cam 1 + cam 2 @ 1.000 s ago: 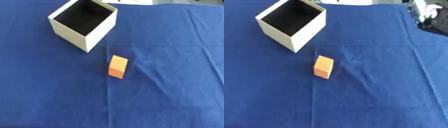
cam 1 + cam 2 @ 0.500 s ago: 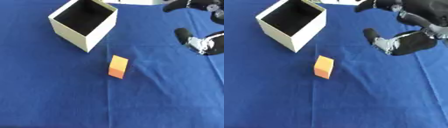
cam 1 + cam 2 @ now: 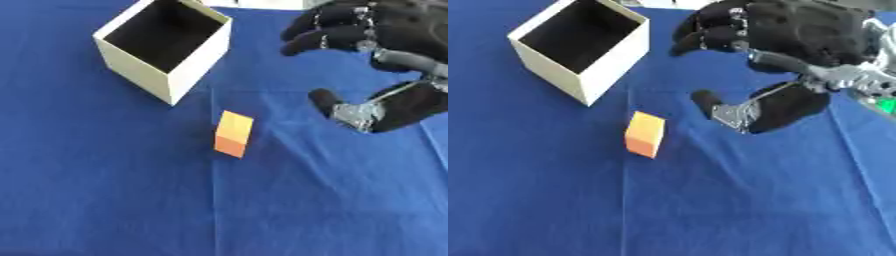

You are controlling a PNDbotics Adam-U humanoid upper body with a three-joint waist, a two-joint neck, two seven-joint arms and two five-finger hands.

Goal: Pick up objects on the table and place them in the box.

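Note:
An orange block [image 3: 234, 133] lies on the blue cloth, just in front of and to the right of the open white box [image 3: 166, 45]. The box's dark inside shows nothing in it. My right hand [image 3: 794, 60] hovers above the cloth to the right of the block, fingers spread and relaxed, thumb [image 3: 724, 109] pointing left toward the block, apart from it. It holds nothing. My left hand shows in neither view.
A blue cloth [image 3: 105, 200] with creases covers the whole table. A white object shows at the far top edge [image 3: 262, 3].
My right hand has come in from the upper right and moved left and down toward the block. The block and the box have stayed in place.

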